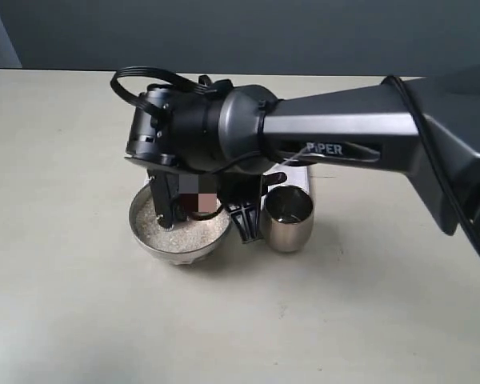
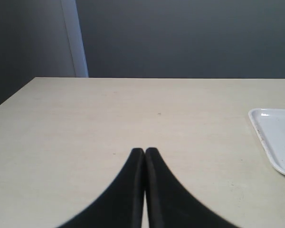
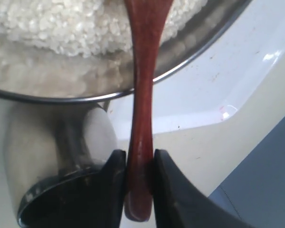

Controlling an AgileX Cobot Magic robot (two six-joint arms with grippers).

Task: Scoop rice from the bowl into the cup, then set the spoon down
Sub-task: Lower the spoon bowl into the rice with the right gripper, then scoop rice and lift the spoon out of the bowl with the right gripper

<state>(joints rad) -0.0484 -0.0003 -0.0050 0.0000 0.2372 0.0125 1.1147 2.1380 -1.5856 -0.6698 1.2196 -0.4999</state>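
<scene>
Firmly, the right gripper (image 3: pixel 139 157) clamps the spoon (image 3: pixel 142 71), whose far end reaches ahead over the rice (image 3: pixel 61 23) in the bowl (image 3: pixel 199 46). The left gripper (image 2: pixel 145 151) is pressed shut.

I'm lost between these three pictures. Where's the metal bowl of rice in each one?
Exterior view: the bowl sits left of centre, just left of the cup.
Left wrist view: not in it.
Right wrist view: its rim arcs across the picture's upper part, rice inside.
Shared landmark: the white tray, in all three.
</scene>
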